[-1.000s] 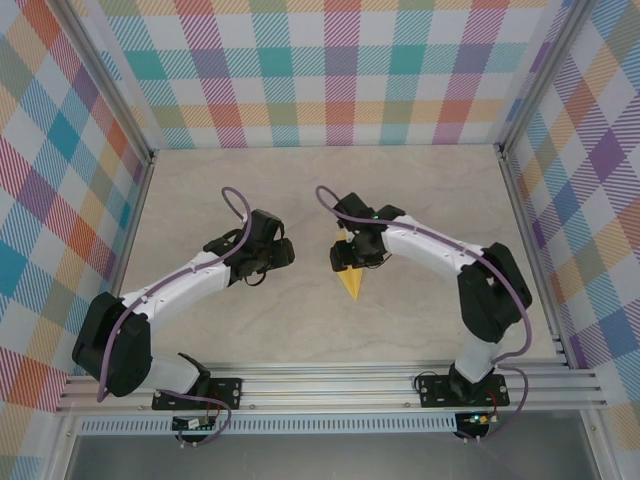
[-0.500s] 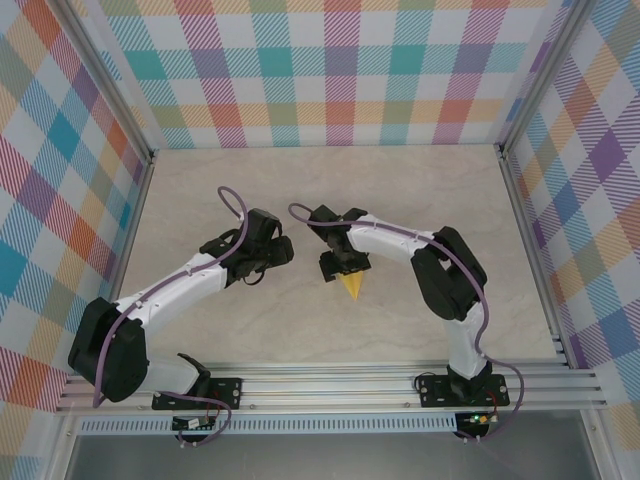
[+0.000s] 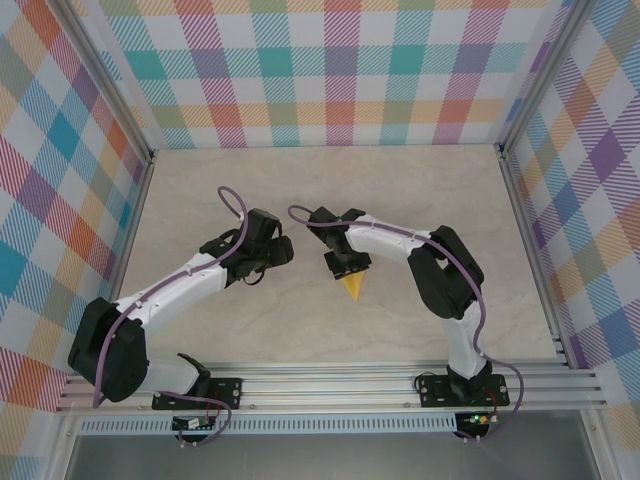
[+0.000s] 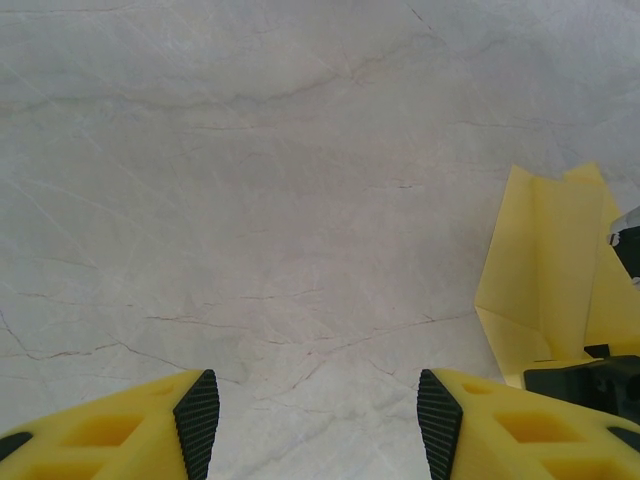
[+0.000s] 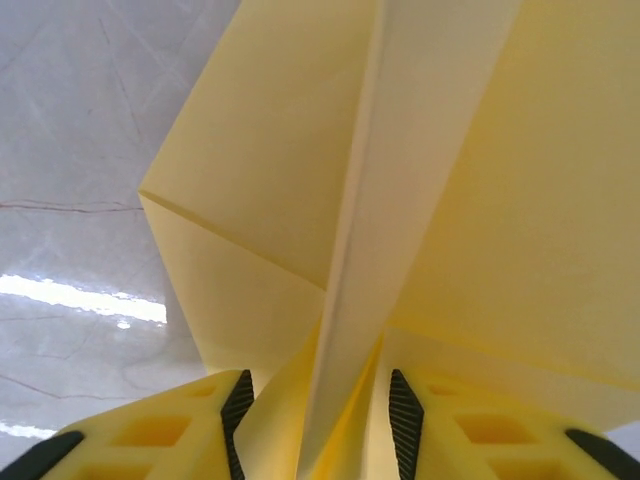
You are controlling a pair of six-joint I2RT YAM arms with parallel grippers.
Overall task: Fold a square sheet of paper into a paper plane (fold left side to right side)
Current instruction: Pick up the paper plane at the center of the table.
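Closing on the paper plane [image 5: 280,200] along its centre crease, likely the stiffest hold on such light, crumple-prone paper, with the right gripper [image 5: 318,410], while holding the left gripper [image 4: 318,420] spread empty near it.

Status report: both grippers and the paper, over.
Left gripper open, empty. Right gripper straddles paper plane centre fold, grip unclear. Nothing in the way.

Paper plane [image 5: 440,180]: thin matt yellow paper, sharply creased. Table [image 4: 250,180]: smooth pale marble-look top, faintly glossy. Right gripper [image 5: 314,405]: matt yellow plastic, black ribbed pads [image 5: 238,400]. Rail [image 3: 330,385]: brushed metal.
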